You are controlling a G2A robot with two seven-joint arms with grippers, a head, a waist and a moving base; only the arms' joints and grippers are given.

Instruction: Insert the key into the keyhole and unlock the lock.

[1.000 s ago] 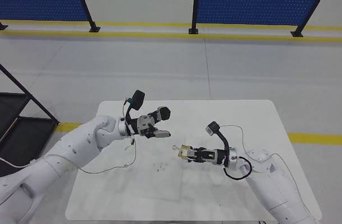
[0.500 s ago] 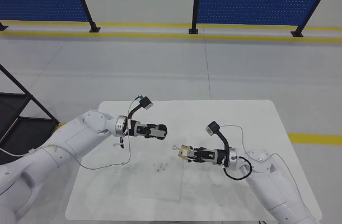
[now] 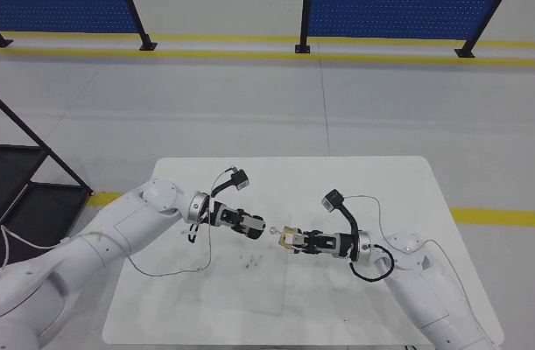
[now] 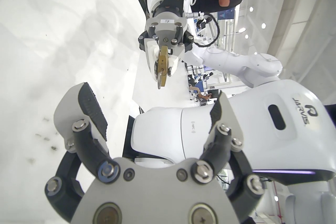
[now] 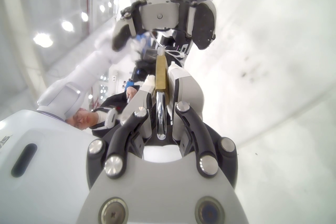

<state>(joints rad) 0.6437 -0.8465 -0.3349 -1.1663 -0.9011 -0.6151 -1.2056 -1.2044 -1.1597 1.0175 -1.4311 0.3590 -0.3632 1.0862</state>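
Lock up above the table, pinched between the fingers of my right gripper, brass body edge-on, keyhole end aimed at my other arm. Key there too: a small silver stub poking out of that end. It looks seated in the keyhole, though how deep I cannot tell. My left gripper hangs just short of it, fingers spread wide with nothing between them, roughly nose to nose with the lock.

Now the risks, as I judge them. The key head is small and thin. If my fingers close off-centre, one pad lands first and shoves the key sideways, or knocks it out of the keyhole onto the table. If the pads meet its edges rather than its flat faces, the turn will slip and nothing unlocks. Push in too far and I bump the lock itself, twisting it in the right gripper's pinch, which has only the narrow body to hold. And if my wrist turns off the key's own line, the key binds or levers the lock loose. Square up first, then close.
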